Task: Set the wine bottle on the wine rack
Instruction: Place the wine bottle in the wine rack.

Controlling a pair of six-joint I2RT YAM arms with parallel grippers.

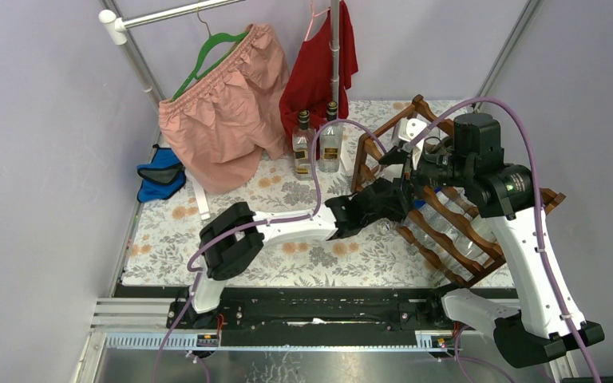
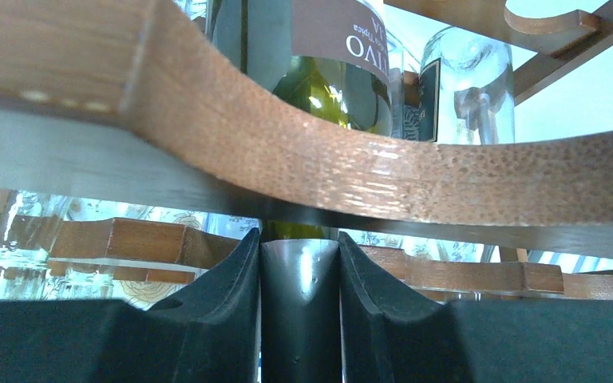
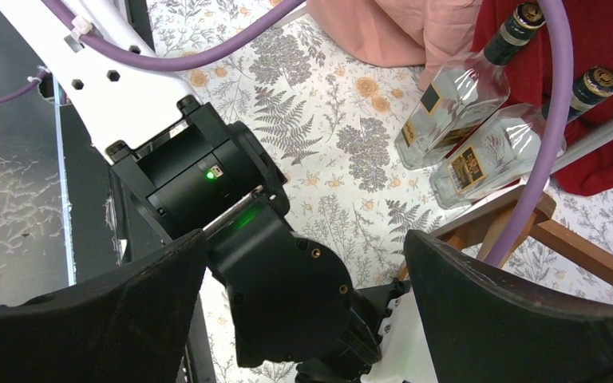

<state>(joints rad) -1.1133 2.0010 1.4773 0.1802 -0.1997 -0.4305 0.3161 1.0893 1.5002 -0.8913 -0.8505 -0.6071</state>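
The left arm (image 1: 287, 227) is stretched rightward to the rack (image 1: 456, 227). The left gripper (image 2: 299, 247) is clamped on the bottle (image 2: 311, 88) neck, the body seen just beyond a scalloped rail (image 2: 287, 159). The right gripper (image 3: 303, 247) is held wide above the left arm, grasping nothing.

wine bottle (image 2: 319, 84): green, brown label, crossing scalloped rail | wine rack (image 2: 303, 159): reddish-brown, tiered

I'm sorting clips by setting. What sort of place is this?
Probably a staged test cell, not a home: plain walls box in a floral-clothed table, the left arm and right arm are bolted to a rail at its edge, and the wine rack and pink shorts look like props.
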